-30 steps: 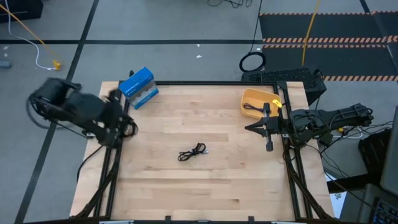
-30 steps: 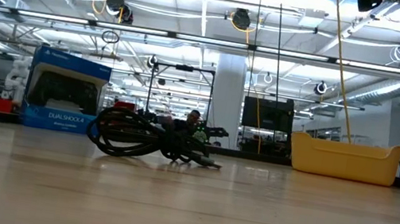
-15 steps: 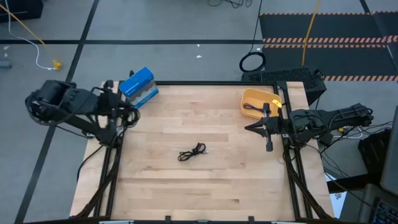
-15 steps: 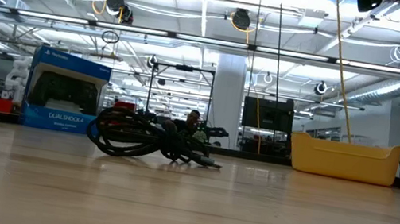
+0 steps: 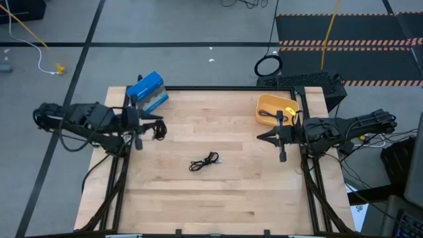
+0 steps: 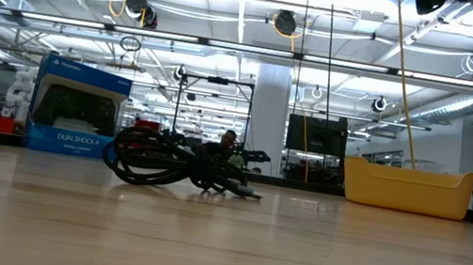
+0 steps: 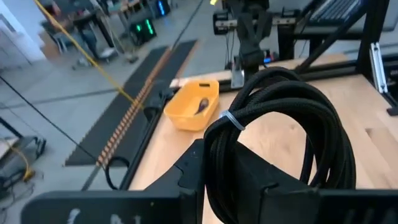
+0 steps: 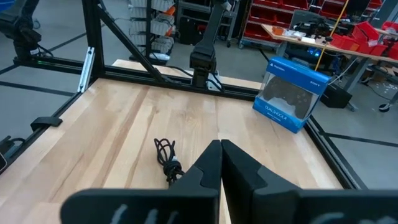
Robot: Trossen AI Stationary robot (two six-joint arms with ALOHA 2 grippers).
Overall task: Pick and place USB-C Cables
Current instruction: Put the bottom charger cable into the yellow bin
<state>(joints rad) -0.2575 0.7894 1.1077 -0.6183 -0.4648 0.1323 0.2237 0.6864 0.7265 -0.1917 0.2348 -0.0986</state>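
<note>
My left gripper [image 5: 153, 127] hovers over the table's left part, shut on a coiled black USB-C cable [image 7: 280, 130]. A second black cable [image 5: 203, 160] lies in a loose coil at the table's middle and also shows in the low view [image 6: 179, 162] and the right wrist view [image 8: 168, 160]. The yellow bin [image 5: 272, 102] stands at the far right with a bluish-purple cable [image 5: 268, 114] inside. My right gripper [image 5: 261, 137] hangs shut in front of the bin, with nothing between its fingers [image 8: 221, 152]. My left gripper pinches one side of the coil's bundled strands [image 7: 217, 168] between its two fingers, just below a white tie [image 7: 231, 118]. The fingers come nearly level from the table's left. The coil stands out past the fingertips, lifted clear of the table.
A blue game-controller box [image 5: 147, 92] stands at the far left corner. A black frame rail [image 5: 211, 88] runs along the table's far edge. Bare wood lies between the two grippers around the middle cable. A large black ring [image 5: 268, 66] lies on the floor beyond the table.
My left gripper has swung from the table's left edge toward the middle and sunk a little. It has tipped up from pointing steeply down to nearly level, keeping the black coil. My right gripper has kept still.
</note>
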